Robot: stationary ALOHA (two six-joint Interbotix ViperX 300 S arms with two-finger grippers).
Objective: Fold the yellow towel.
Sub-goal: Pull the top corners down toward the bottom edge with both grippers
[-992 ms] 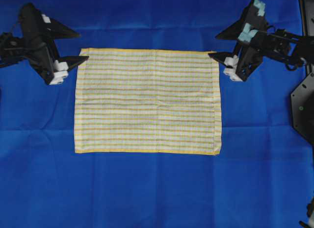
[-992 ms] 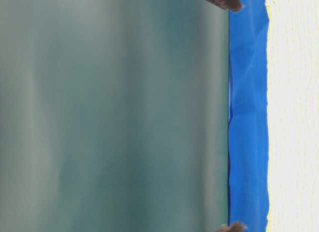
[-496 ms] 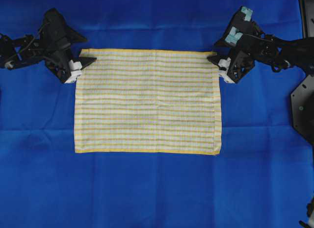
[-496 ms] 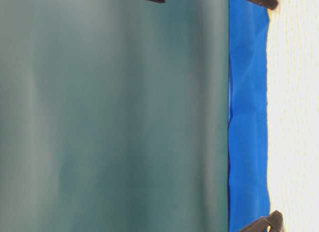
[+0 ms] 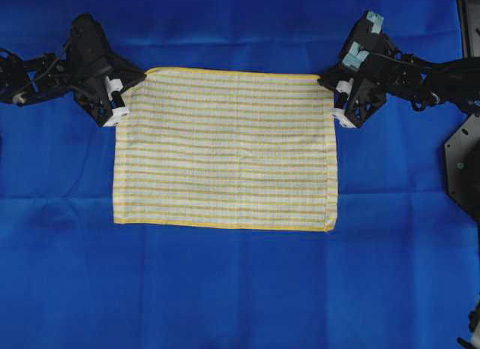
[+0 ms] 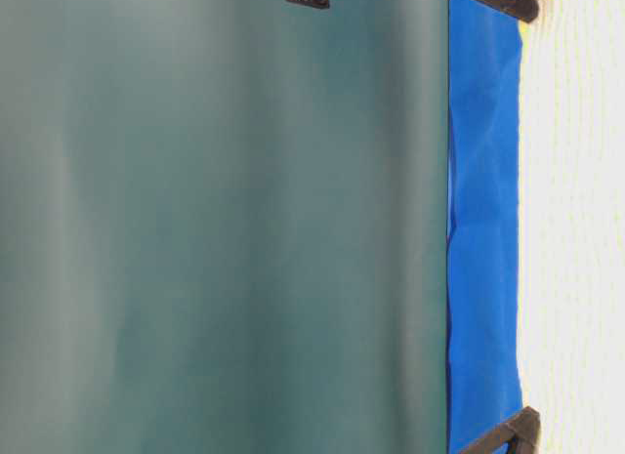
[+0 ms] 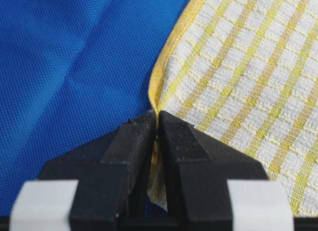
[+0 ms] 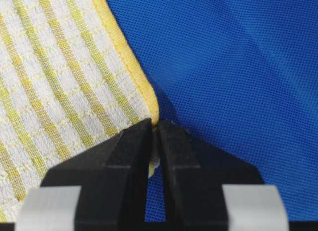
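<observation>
Overhead: yellow towel (image 5: pixel 225 150) spans between left gripper (image 5: pixel 129 91) and right gripper (image 5: pixel 332 90).

Robotics lab bench: tabletop draped in plain blue cloth (image 5: pixel 240 289), two black robot arms, blank grey-green backdrop (image 6: pixel 225 220).

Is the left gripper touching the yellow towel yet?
Touching. The left wrist view shows the left gripper shut on the yellow towel, its hem pinched between the fingertips.

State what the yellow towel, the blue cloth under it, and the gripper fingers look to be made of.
Yellow towel: woven cotton-like fabric, matte; checked weave and stitched hem show.
Blue cloth: fine synthetic-looking mesh weave, slight sheen, creased.
Fingers: black, matte, probably printed plastic; faint ridged layers.
</observation>
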